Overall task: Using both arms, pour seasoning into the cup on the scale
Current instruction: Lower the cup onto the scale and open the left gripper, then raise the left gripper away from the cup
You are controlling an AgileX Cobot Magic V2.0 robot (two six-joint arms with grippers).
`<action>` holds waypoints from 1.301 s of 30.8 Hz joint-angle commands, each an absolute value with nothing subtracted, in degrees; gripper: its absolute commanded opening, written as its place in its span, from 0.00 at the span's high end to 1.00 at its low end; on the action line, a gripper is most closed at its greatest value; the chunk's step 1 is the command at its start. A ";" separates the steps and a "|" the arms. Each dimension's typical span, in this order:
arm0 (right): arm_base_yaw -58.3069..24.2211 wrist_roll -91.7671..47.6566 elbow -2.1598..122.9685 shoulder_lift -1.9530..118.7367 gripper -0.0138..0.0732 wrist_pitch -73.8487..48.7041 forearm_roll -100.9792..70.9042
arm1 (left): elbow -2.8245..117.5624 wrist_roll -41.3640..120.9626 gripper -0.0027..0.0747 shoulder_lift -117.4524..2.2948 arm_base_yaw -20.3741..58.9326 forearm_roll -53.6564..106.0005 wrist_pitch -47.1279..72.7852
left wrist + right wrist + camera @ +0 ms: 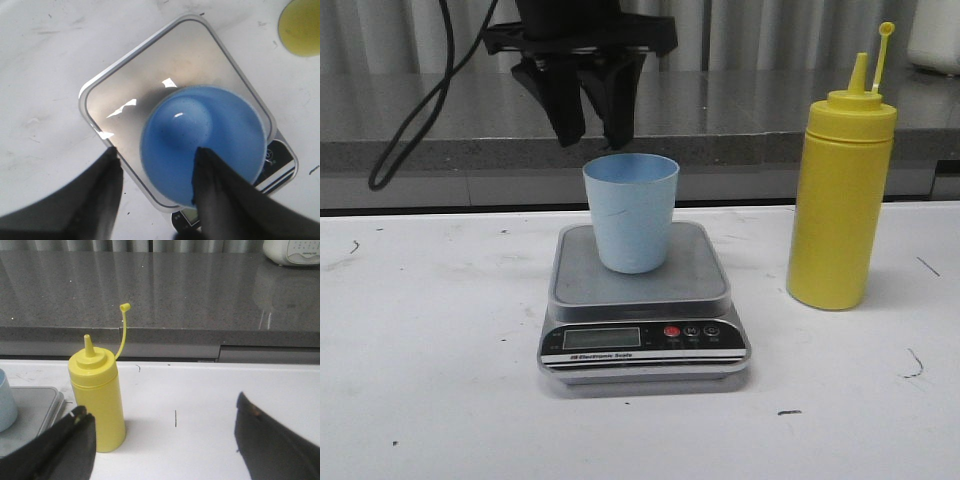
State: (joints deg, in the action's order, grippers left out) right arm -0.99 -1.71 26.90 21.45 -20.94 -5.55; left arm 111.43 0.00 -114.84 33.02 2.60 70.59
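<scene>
The light blue cup (631, 211) stands upright on the grey platform of the silver scale (642, 300). My left gripper (592, 138) hangs open just above and behind the cup's rim, holding nothing. In the left wrist view the empty cup (202, 137) sits on the scale (145, 85) below my open gripper (155, 172). The yellow seasoning bottle (841, 200) stands on the table right of the scale, cap off on its tether. In the right wrist view the bottle (97, 397) stands ahead of my open, empty right gripper (160, 417), near one finger.
A dark grey counter ledge (740, 110) runs along the back of the white table (430, 350). A black cable (415, 120) loops down behind at the left. A white object (935, 35) sits at the far right on the counter.
</scene>
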 commanded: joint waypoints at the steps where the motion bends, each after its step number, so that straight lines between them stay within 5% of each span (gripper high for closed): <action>1: -0.68 -1.76 28.80 22.22 0.17 -16.60 -5.54 | 111.44 -0.38 0.78 -108.44 33.33 2.14 72.58; 5: -0.68 -1.76 28.80 22.22 0.17 -16.60 -5.54 | 108.18 -0.38 0.99 -104.22 33.33 -1.27 72.58; 13: -1.04 -1.76 28.80 22.22 0.17 -16.59 -5.54 | 94.00 -1.59 0.99 -88.83 27.37 -3.07 63.52; 24: -1.72 -1.76 28.80 22.22 0.17 -16.20 -5.54 | 59.93 -3.93 0.99 -61.66 12.22 0.00 41.11; 40: -1.72 -1.76 28.80 22.22 0.17 -15.68 -5.54 | 29.64 -3.93 0.99 -24.27 10.67 0.00 26.06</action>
State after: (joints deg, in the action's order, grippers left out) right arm -1.64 -1.71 26.90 21.45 -20.73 -5.55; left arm 31.60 -3.21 -30.44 10.82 -0.50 31.14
